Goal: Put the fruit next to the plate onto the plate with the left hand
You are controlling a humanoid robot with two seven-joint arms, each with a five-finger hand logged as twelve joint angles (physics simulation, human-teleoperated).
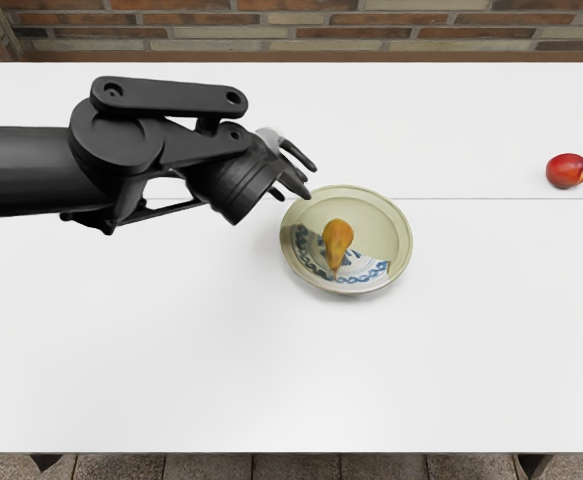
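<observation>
Sitting on cream blue-patterned round plate [399, 228] mid-frame, orange-yellow pear-shaped fruit [337, 242] looked placed; black left hand [269, 170] hovered at plate's upper-left rim, fingers [295, 176] loose, empty.

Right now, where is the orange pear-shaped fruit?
In the head view the orange fruit lies inside the plate, near the picture's middle, just down-right of the left hand.

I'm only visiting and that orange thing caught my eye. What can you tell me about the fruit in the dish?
The fruit is orange-yellow, smooth and pear-shaped, narrowing toward its lower end. It rests near the middle of the plate, a pale shallow dish with blue patterning. Nothing grips it: the left hand is beside the plate's upper-left rim, fingers spread.
</observation>
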